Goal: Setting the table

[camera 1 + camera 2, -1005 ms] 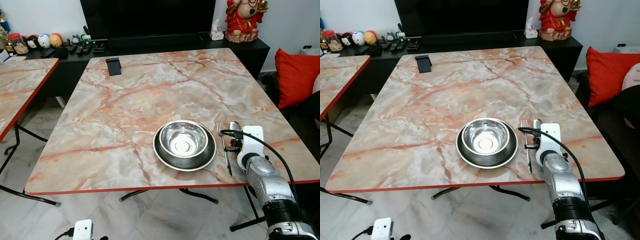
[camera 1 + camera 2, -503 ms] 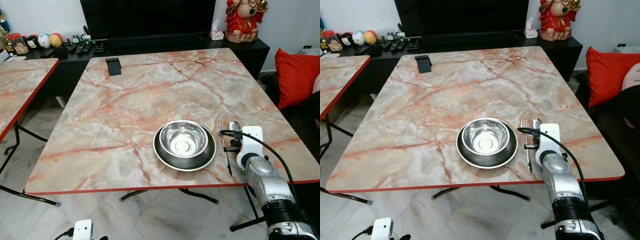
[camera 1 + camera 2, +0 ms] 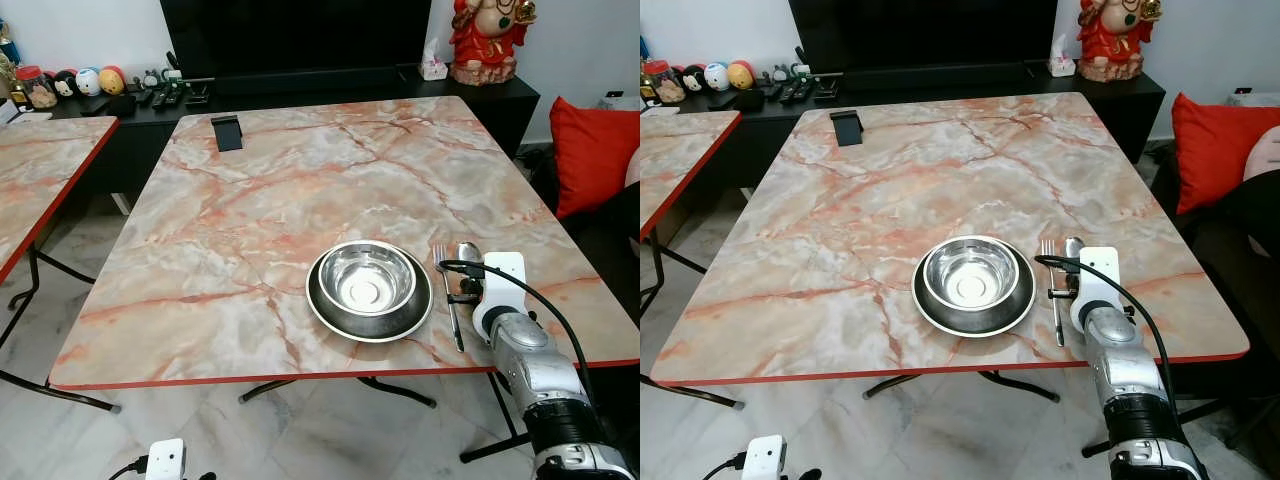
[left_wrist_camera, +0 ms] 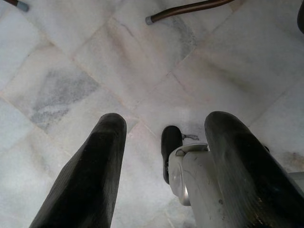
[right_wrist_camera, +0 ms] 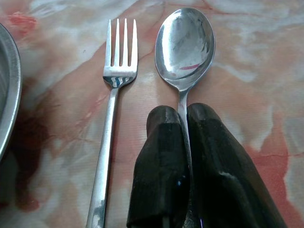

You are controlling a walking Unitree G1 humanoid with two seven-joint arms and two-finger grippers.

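Right gripper [image 5: 183, 137] clamped on spoon [image 5: 184, 45] handle, near tabletop [image 3: 300, 200] right edge.
Handle mostly hidden by fingers; fork [image 5: 114, 95] alongside; left gripper [image 4: 164, 156] open over floor [image 4: 95, 61].

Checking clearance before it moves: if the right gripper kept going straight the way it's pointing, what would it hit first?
Likely the bowl of the spoon whose handle the right gripper is shut on; beyond that, bare table.

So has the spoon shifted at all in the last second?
No. The spoon lies beside the fork, right of the bowl, as before, with the right gripper shut on its handle.
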